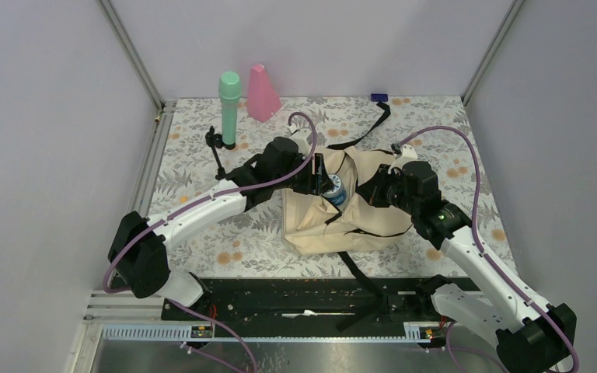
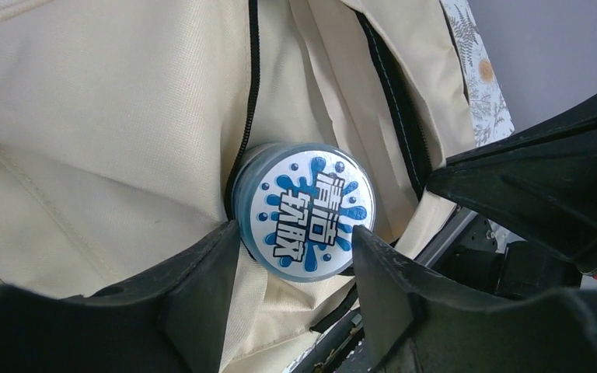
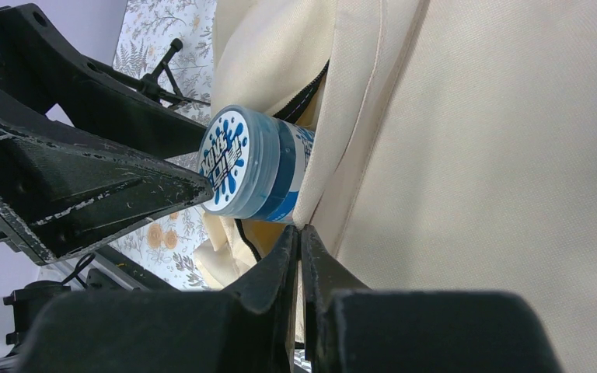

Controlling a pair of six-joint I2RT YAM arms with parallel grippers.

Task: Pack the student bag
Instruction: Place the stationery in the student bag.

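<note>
The right fingers (image 3: 280, 264) pinch the cream, black-zippered student bag (image 3: 474, 155) at its mouth; the left fingers (image 2: 202, 272) gape before a blue jar (image 2: 307, 210) there.

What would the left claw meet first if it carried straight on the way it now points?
The round blue-and-white jar, sticking out of the student bag, sits directly ahead of the left claw, between its tips. It looks very close, perhaps touching; depth is unclear.

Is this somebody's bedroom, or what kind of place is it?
Probably a robot lab booth, not a bedroom: a left arm and right arm bolted at a flowery table, with plain walls on metal posts.
</note>
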